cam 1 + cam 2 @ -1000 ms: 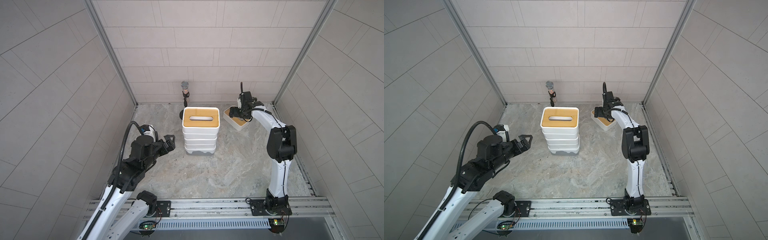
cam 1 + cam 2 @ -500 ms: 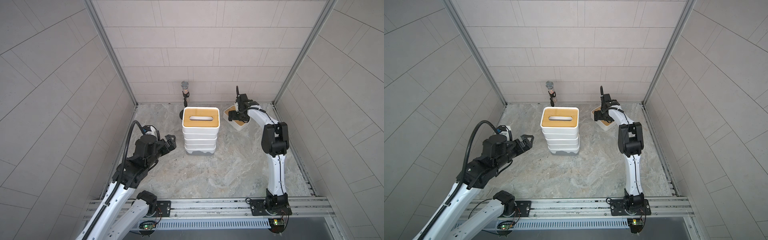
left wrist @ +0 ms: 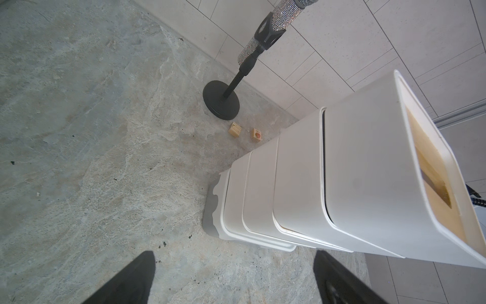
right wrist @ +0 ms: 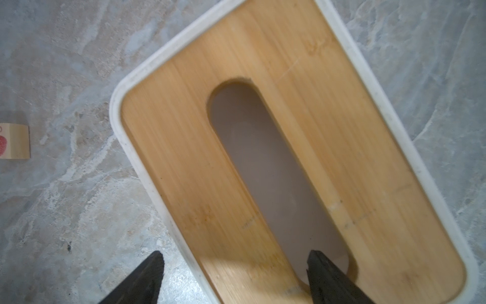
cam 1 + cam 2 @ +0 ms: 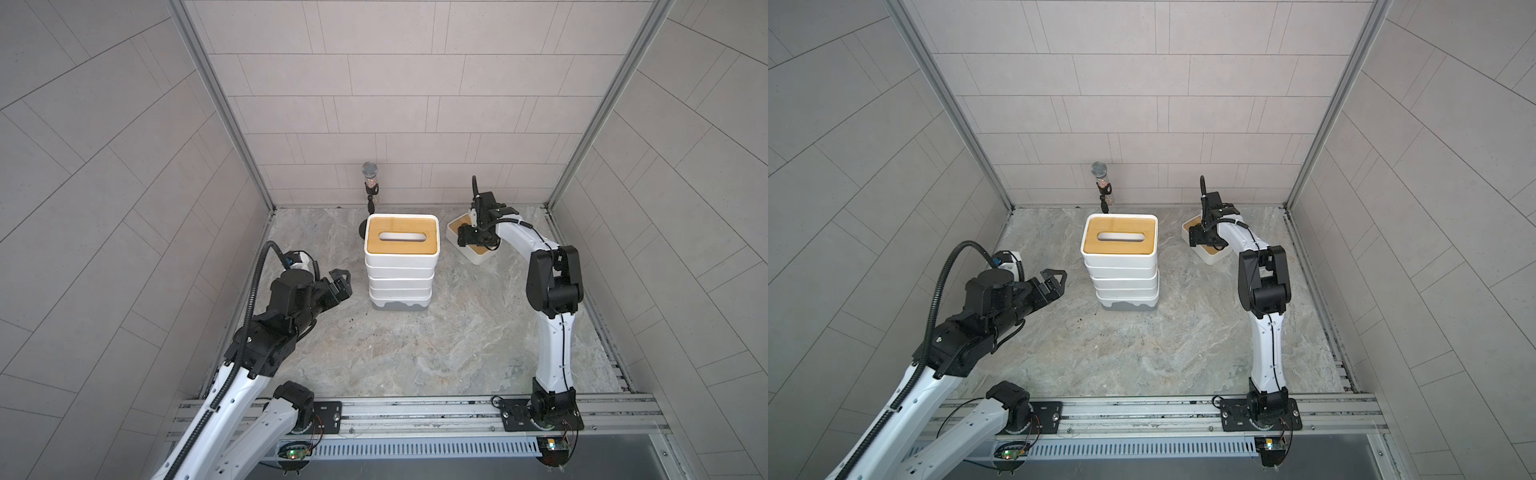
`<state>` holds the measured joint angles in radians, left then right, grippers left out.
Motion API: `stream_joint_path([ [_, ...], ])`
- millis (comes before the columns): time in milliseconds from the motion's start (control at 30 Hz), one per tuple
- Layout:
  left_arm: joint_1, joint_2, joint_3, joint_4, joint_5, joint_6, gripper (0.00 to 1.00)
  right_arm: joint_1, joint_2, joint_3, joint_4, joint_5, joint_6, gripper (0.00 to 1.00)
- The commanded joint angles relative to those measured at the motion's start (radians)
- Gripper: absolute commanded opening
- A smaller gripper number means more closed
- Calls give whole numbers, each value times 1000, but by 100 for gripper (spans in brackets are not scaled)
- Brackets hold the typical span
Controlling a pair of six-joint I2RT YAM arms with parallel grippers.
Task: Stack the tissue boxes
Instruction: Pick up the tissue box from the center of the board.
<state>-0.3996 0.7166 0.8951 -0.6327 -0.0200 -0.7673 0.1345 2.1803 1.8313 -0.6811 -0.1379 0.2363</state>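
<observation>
**Nearly stacked, one box loose**

From my seat, the stack [image 5: 401, 270] stands mid-floor, with a bamboo lid on top and a grey base at the bottom. The loose box [image 5: 478, 257] sits on the floor to its right, near the back wall, turned at an angle. My right gripper [image 4: 234, 263] hovers over it with jaws spread: one finger [image 4: 147, 273] is outside the rim, the other over the slot's end. I can't tell whether either touches. My left gripper [image 5: 341, 283] hangs left of the stack, jaws wide apart, holding nothing.
</observation>
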Motion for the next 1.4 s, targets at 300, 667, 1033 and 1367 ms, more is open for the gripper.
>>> stream_joint_path([
  [300,5,46,21,31,16,-9,100,8,75,62,-131,31,15,79],
  [667,5,43,25,48,53,10,100,8,-52,-107,-93,-4,35,62],
  [1033,5,29,12,61,95,8,100,17,-93,-182,-60,38,45,63],
  [1367,5,30,12,64,94,7,100,16,-67,-154,-62,58,27,51],
])
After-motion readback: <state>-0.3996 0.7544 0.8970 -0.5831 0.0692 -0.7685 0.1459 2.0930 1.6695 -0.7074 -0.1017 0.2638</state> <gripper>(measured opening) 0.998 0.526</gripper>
